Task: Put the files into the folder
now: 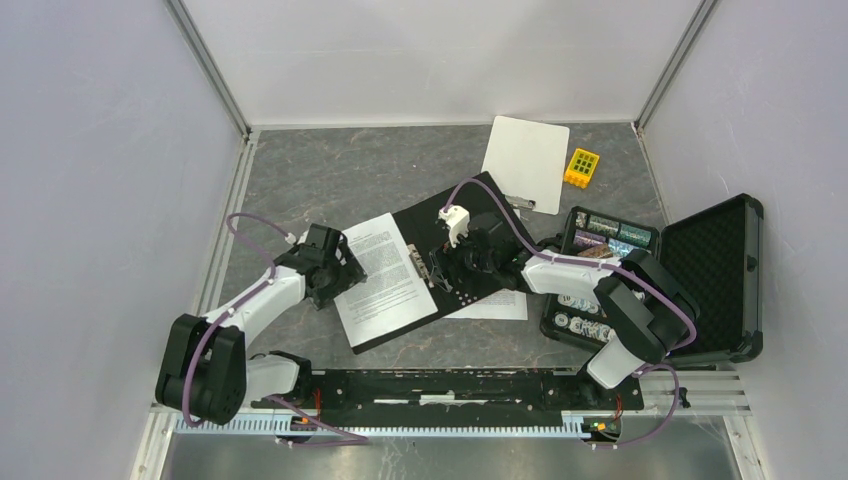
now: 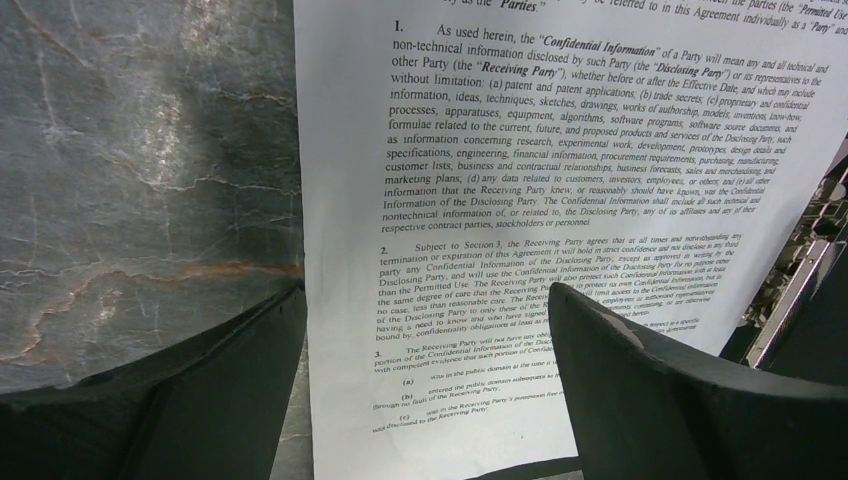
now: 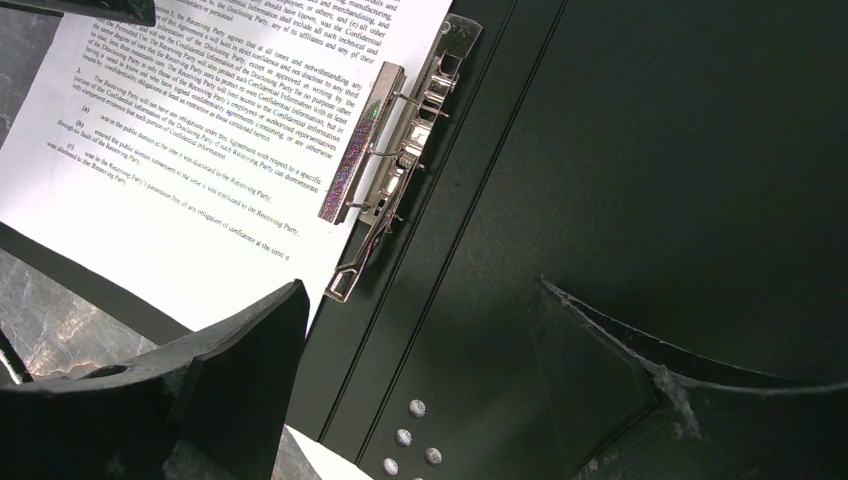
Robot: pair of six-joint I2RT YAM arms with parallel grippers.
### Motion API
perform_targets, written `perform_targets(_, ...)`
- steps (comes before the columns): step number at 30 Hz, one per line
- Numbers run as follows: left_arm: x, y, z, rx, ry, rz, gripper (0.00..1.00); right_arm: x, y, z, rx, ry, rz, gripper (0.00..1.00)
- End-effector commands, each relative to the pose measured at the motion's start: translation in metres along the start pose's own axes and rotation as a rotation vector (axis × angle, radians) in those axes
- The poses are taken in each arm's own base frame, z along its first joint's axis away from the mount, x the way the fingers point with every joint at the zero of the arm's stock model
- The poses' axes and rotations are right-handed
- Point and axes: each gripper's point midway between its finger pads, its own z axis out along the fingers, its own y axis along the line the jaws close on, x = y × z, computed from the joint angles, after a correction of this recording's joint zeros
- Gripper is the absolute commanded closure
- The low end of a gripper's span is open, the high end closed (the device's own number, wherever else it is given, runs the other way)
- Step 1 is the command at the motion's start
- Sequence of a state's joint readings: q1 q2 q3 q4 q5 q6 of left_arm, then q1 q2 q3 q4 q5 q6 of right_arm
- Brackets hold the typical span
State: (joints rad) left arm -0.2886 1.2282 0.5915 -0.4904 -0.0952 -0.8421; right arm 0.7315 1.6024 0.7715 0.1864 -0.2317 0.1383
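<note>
Left gripper (image 2: 425, 300) hangs with jaws wide, straddling the printed sheet's (image 1: 385, 275) left edge, with bare table (image 1: 300, 170) beyond. The sheet lies on the open folder (image 1: 418, 228), its long axis running far-to-near, tilted. Right gripper (image 3: 420, 290), spread and empty, hovers over the spine beside the clip (image 3: 385, 160). A second sheet (image 1: 495, 305) peeks out, mostly hidden underneath.

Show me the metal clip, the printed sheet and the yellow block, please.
metal clip (image 3: 362, 145), right wrist view, on its shiny bar.
printed sheet (image 2: 560, 180), left wrist view, amid its text.
yellow block (image 1: 581, 166), top view, on its upper face.
</note>
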Motion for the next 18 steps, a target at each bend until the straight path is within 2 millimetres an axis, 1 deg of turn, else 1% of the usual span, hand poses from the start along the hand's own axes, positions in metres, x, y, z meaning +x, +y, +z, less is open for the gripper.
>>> perform_targets(1, -0.001, -0.014, 0.0, 0.051, -0.017, -0.038, 0.05, -0.014, 0.005, -0.003, -0.012, -0.048, -0.018, 0.13)
perform_targets(8, 0.0, -0.021, -0.003, 0.06, -0.018, -0.016, 0.06, -0.015, 0.006, -0.004, -0.015, -0.05, -0.018, 0.13)
perform_targets(10, -0.003, -0.02, -0.006, 0.046, -0.031, -0.004, 0.06, -0.016, 0.006, -0.005, -0.017, -0.051, -0.018, 0.13)
perform_targets(12, -0.009, -0.016, -0.01, 0.014, -0.053, 0.016, 0.04, -0.017, 0.008, -0.006, -0.027, -0.056, -0.032, 0.14)
perform_targets(15, -0.034, -0.011, -0.022, -0.061, -0.128, 0.07, 0.01, -0.017, 0.012, -0.01, -0.053, -0.077, -0.093, 0.12)
perform_targets(17, -0.056, -0.022, -0.031, -0.062, -0.161, 0.136, 0.01, -0.019, 0.014, -0.016, -0.054, -0.097, -0.14, 0.1)
perform_targets(18, -0.067, -0.031, -0.037, -0.05, -0.174, 0.162, 0.02, -0.021, 0.015, -0.019, -0.053, -0.113, -0.165, 0.1)
